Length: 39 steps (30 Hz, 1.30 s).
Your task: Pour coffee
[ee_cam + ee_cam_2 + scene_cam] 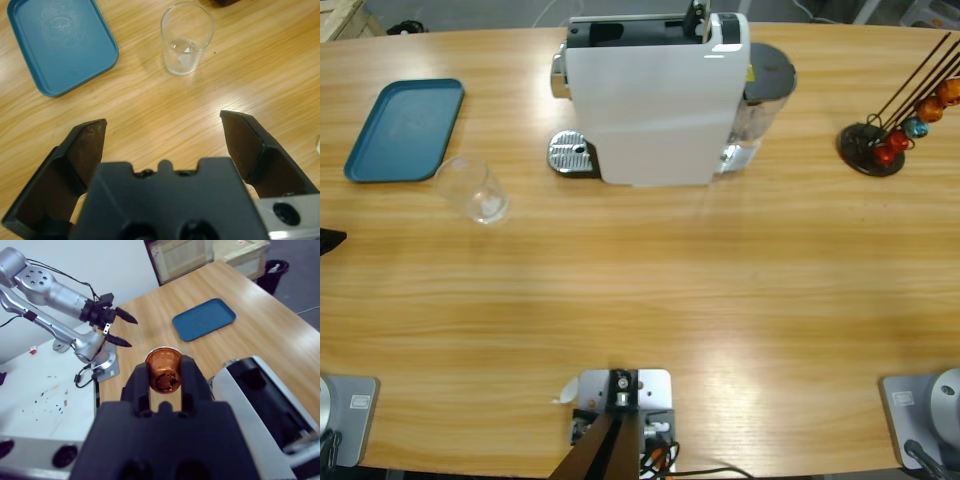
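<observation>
A clear glass tumbler (475, 190) stands upright on the table beside the blue tray; no coffee shows in it. In the left wrist view the tumbler (185, 40) is ahead of my left gripper (162, 122), which is open, empty and well short of it. That gripper shows only as a black tip (328, 240) at the high view's left edge. My right gripper (163, 374) is shut on an orange capsule (162, 362), held high beside the white coffee machine (265, 395). The machine (655, 100) stands at the back middle, with its drip grate (570, 153) bare.
The blue tray (405, 130) lies at the back left with nothing on it. A black capsule stand (880, 140) holding orange, red and blue capsules sits at the back right. The left arm (55, 290) shows across the table in the right wrist view.
</observation>
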### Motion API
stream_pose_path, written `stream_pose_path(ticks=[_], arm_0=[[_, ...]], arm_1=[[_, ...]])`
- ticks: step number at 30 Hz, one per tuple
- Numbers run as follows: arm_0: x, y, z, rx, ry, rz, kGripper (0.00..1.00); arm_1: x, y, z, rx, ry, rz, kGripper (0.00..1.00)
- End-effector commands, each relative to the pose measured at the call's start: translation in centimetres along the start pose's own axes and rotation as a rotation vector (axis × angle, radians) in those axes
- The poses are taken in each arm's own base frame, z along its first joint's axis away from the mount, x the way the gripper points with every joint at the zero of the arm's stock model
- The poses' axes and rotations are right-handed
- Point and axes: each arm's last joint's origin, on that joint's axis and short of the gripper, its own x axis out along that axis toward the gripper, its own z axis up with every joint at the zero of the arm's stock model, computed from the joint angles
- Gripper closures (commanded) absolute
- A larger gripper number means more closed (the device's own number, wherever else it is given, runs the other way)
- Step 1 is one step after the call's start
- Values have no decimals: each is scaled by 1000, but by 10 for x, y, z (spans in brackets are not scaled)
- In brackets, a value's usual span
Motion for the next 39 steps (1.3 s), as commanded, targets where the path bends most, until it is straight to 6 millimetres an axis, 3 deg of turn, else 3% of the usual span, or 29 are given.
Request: stream_pose_path(ticks=[1,9,15,22,26,31,39], arm_0=[[4,2,-11,-16,20,22,13],[3,3,-12,-17,16,20,13],[4,2,-11,-16,19,19,13],[4,2,-11,-16,22,19,13],[4,2,-11,-16,22,19,13],[4,2,-11,-17,18,19,13],[3,2,-11,-16,17,15,13]], arm_1=[[62,-42,-13,28,51,94,1000],[95,-76,-20,59,68,101,1000],[99,-94,-29,74,99,-24,1000],[95,-96,-39,46,149,-194,1000],[96,-93,-45,36,167,-202,1000],[100,-93,-67,44,210,-225,1000],[100,-93,-66,48,200,-234,1000]])
